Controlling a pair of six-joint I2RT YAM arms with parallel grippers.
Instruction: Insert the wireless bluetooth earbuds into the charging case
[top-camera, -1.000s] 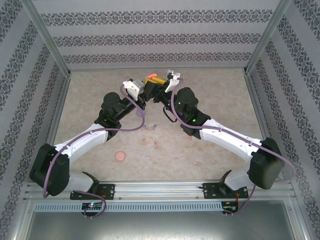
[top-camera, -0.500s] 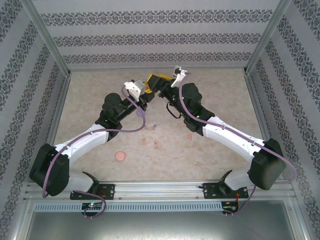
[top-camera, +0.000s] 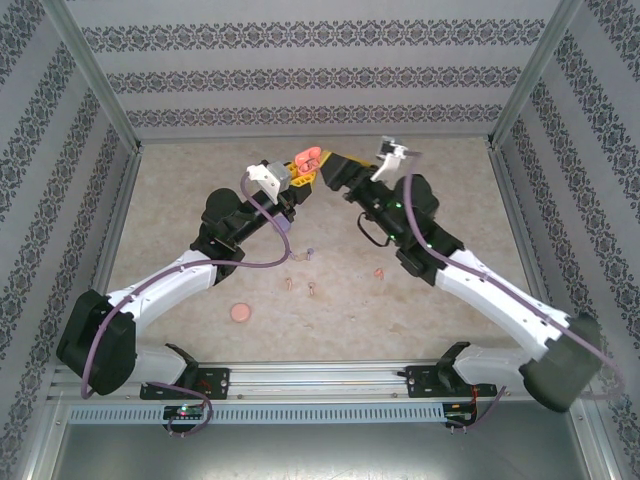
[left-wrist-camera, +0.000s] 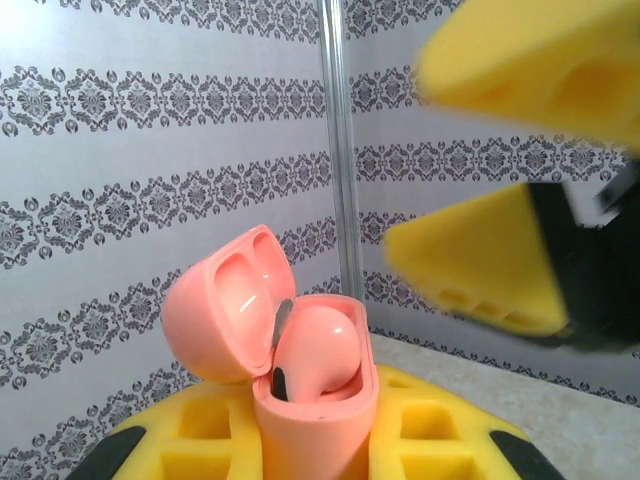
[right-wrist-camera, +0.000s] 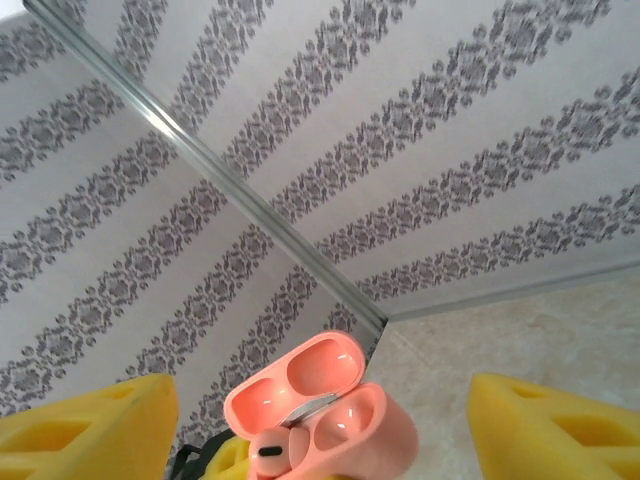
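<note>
My left gripper (top-camera: 300, 172) is raised at the back of the table and shut on a coral-pink charging case (top-camera: 308, 158), whose lid is open. In the left wrist view the case (left-wrist-camera: 310, 420) stands upright between my yellow pads (left-wrist-camera: 440, 430), with one coral earbud (left-wrist-camera: 315, 350) seated inside. The right wrist view shows that earbud (right-wrist-camera: 265, 455) in one slot and the other slot (right-wrist-camera: 345, 420) bare. My right gripper (top-camera: 345, 172) is open just right of the case, holding nothing. On the table lie a purple earbud (top-camera: 308, 254), two pale pink ones (top-camera: 290, 284) (top-camera: 313, 290) and a coral one (top-camera: 377, 271).
A round coral item (top-camera: 239, 313) lies on the table near the front left. A purple object (top-camera: 281, 226) peeks out beside the left arm. Patterned walls and metal posts (top-camera: 512, 100) enclose the table on three sides.
My right gripper has backed off to the right of the case and its arm has swung right. The left gripper has kept the case in place, and its open lid now shows.
</note>
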